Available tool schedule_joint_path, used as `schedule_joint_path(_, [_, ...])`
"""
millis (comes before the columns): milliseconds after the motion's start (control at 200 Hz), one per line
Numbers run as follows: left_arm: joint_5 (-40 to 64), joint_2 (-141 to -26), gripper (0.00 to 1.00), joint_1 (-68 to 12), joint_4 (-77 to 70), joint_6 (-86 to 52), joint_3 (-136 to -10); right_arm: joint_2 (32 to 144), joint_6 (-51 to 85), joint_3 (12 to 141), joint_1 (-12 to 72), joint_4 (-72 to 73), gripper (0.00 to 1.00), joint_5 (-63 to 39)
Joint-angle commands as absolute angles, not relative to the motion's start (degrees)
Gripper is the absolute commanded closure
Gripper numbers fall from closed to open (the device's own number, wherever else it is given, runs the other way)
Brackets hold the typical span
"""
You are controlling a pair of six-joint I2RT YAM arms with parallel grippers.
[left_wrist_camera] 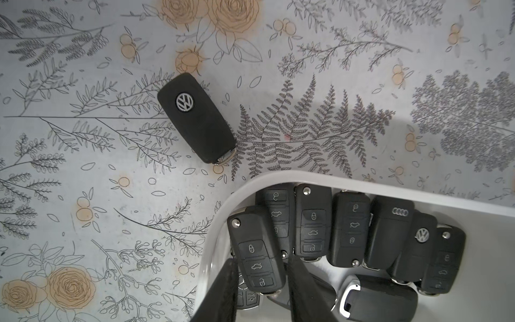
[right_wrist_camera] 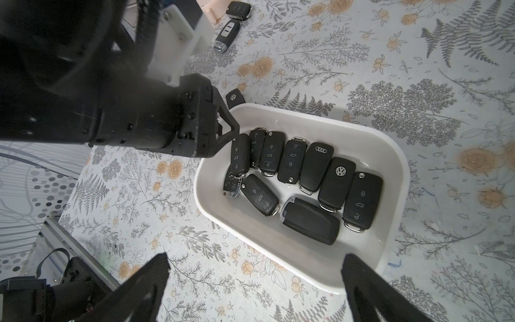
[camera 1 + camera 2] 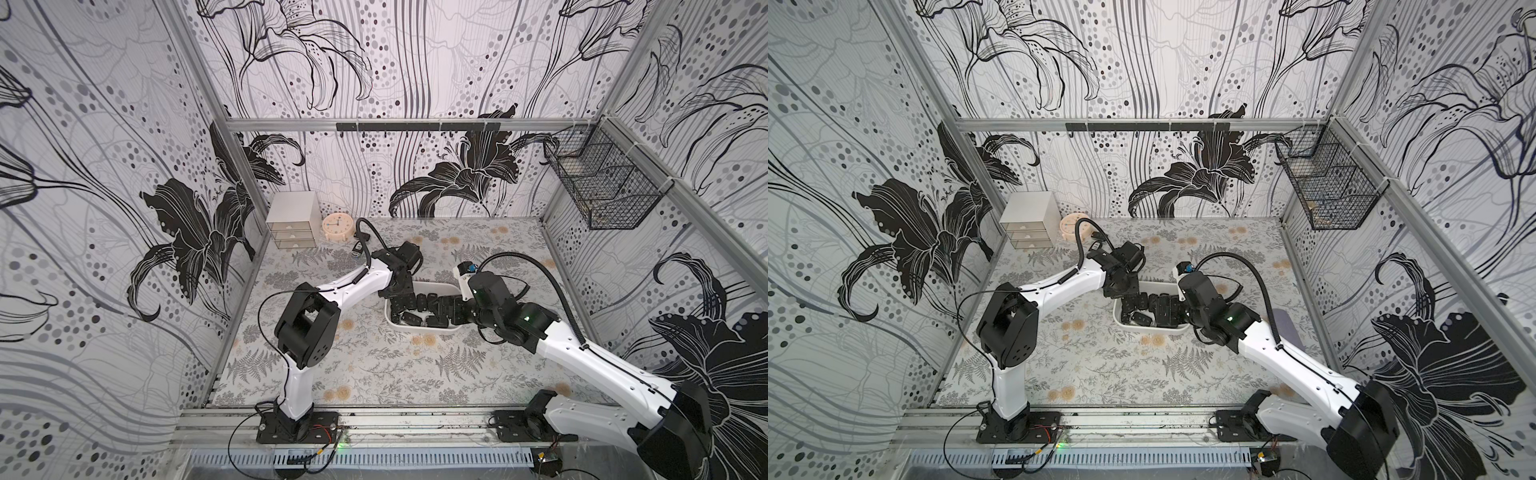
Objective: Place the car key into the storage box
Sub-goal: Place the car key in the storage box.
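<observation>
Left wrist: left hand (image 1: 260,260) pinching key (image 2: 239,152) inside box (image 1: 362,187), at its 9 o'clock end in both top views; right hand (image 2: 256,259) spread over 3 o'clock end; VW key (image 1: 198,122) on table (image 1: 83,139) just outside.

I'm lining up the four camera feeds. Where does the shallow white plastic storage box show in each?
Top view: shallow white plastic storage box at the middle of the floral table.
Top view: same spot.
Left wrist view: only one rounded corner, cut by the frame edge.
Right wrist view: nearly the whole box, mid-frame.
Shared landmark: row of black key fobs inside it.
</observation>
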State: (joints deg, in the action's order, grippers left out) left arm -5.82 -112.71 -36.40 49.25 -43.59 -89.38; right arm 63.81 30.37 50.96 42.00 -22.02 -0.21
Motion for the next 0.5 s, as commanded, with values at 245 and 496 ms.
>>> schedule_joint_path(245, [-3.84, -116.31, 0.67, -37.28, 46.40, -44.82, -87.37, 62.88, 29.32, 51.95, 42.12, -22.33, 0.00, 0.09])
schedule_joint_path(496, [-2.58, -117.02, 0.67, -38.54, 44.50, -44.08, -88.05, 62.05, 29.62, 51.33, 42.14, -22.75, 0.00, 0.52])
